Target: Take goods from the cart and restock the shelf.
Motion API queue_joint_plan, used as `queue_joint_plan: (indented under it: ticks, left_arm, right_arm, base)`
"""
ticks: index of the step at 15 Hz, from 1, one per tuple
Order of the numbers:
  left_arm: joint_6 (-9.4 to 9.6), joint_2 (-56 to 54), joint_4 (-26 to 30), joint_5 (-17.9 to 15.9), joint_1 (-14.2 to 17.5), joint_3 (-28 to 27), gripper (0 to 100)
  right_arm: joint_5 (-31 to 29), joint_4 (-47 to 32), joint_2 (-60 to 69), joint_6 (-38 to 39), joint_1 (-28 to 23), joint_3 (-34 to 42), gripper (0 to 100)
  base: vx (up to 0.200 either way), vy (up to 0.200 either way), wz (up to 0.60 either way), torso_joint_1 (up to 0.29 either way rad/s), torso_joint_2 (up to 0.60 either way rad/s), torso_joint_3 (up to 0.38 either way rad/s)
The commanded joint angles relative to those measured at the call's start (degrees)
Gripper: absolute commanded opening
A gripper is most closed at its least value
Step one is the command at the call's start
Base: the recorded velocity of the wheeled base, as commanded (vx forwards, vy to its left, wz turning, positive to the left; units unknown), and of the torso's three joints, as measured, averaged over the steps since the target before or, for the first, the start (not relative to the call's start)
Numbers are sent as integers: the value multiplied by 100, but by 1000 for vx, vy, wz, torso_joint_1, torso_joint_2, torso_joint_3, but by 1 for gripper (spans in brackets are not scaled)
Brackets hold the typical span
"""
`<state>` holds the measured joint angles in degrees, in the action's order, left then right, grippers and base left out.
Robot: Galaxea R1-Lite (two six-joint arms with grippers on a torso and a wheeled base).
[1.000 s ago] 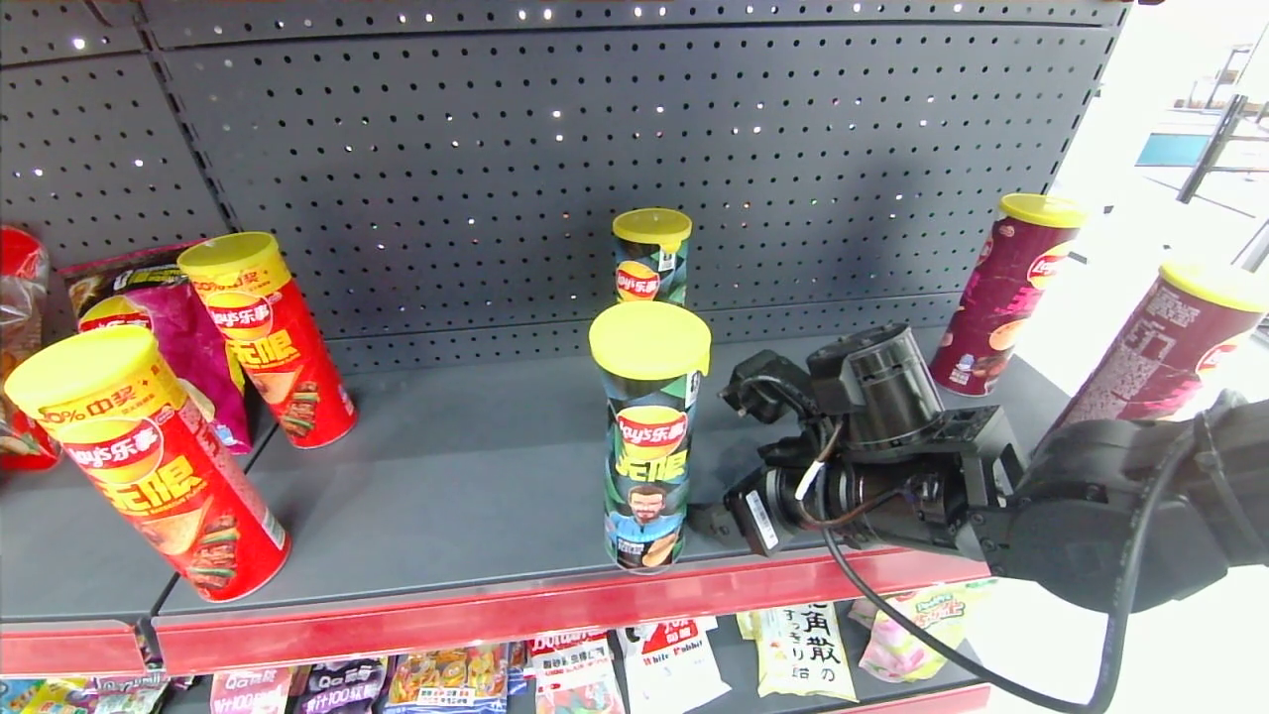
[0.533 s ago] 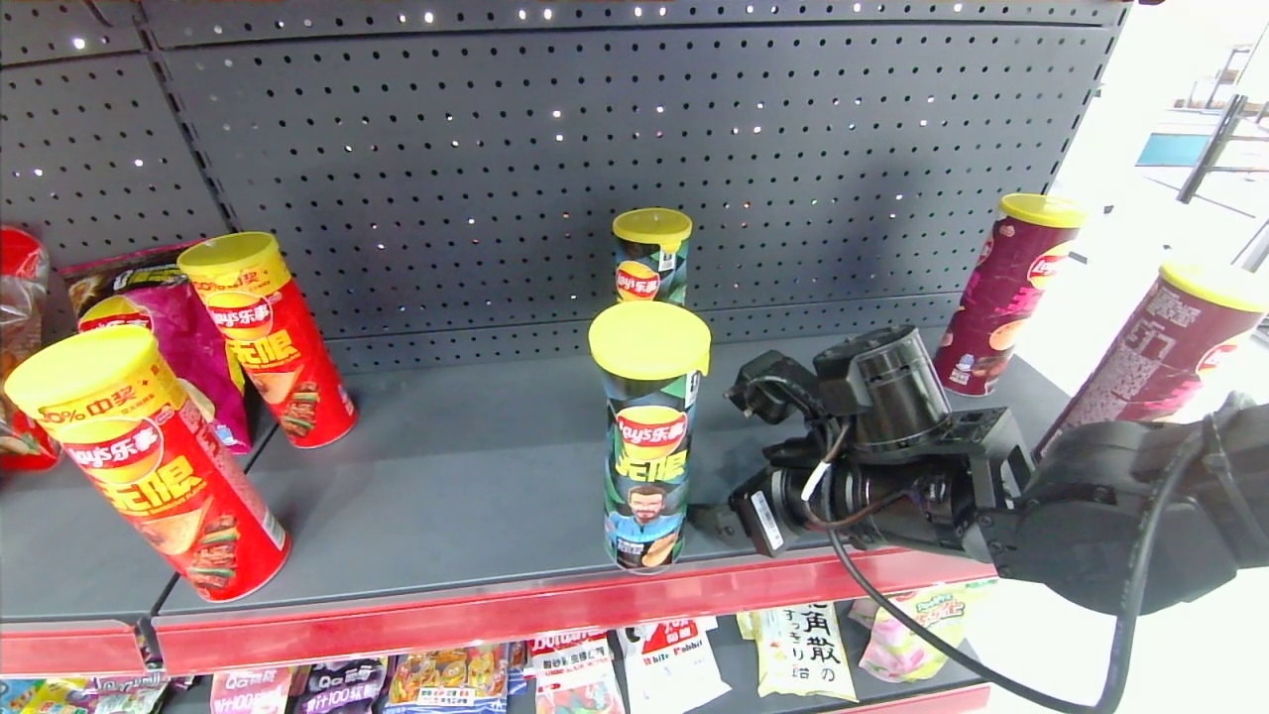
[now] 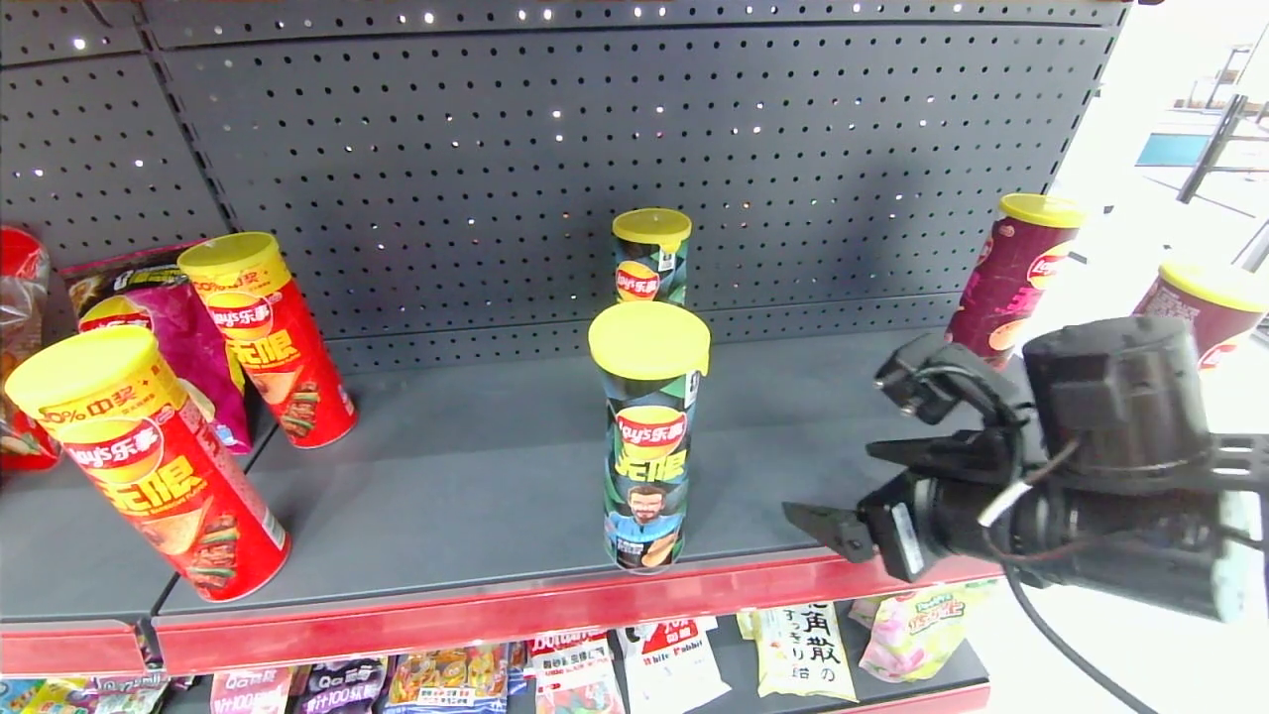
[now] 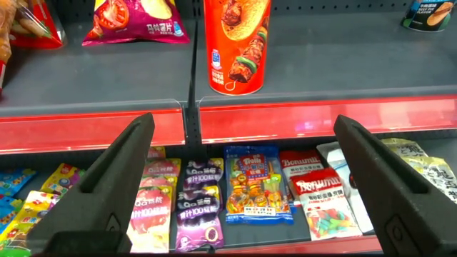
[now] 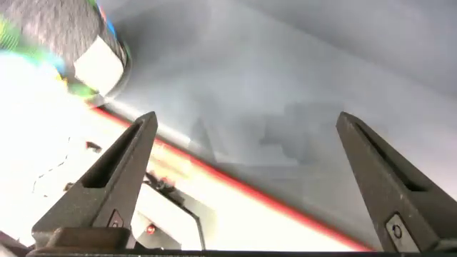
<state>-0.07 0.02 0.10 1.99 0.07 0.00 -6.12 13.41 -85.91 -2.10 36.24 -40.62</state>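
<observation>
The right tool (image 3: 833, 484) hung released and empty at the front edge of the shelf (image 3: 446, 486), to the right of the green can (image 3: 649, 436) and apart from it, its two fingers spread wide. The green can stood upright at the very front of the grey shelf, just behind the red edge strip (image 3: 476, 617). A second green can (image 3: 651, 255) stood upright farther back, near the pegboard back (image 3: 595, 139).

On the left side of the shelf two red cans stood, one at the front (image 3: 149, 461) and one behind it (image 3: 266, 337), with a purple bag (image 3: 183, 327) beside the rear one. At the right end stood two maroon cans (image 3: 1009, 288), the nearer one partly hidden by the right arm.

The left tool (image 4: 243, 178) was also released and held nothing; it hung in front of the red strip, with the packets of sweets (image 4: 250, 189) on the lower shelf beyond its spread fingers
</observation>
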Motion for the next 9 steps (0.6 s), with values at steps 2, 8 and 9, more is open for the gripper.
queue_joint_plan:
  ticks: [2, 8, 9]
  left_arm:
    - [-1, -2, -1, 3, 1, 0, 100]
    - [-1, -2, -1, 3, 1, 0, 100]
    - [-1, -2, -1, -5, 1, 0, 100]
  right_arm:
    - [208, -5, 1911, -28, -311, 1179, 100]
    - [1412, -67, 5154, -247, -2710, 2823, 100]
    - [1403, -75, 5761, -247, -2956, 3192, 100]
  base:
    - [0, 0, 0, 0, 0, 0]
    - [0, 0, 0, 0, 0, 0]
    - [0, 0, 0, 0, 0, 0]
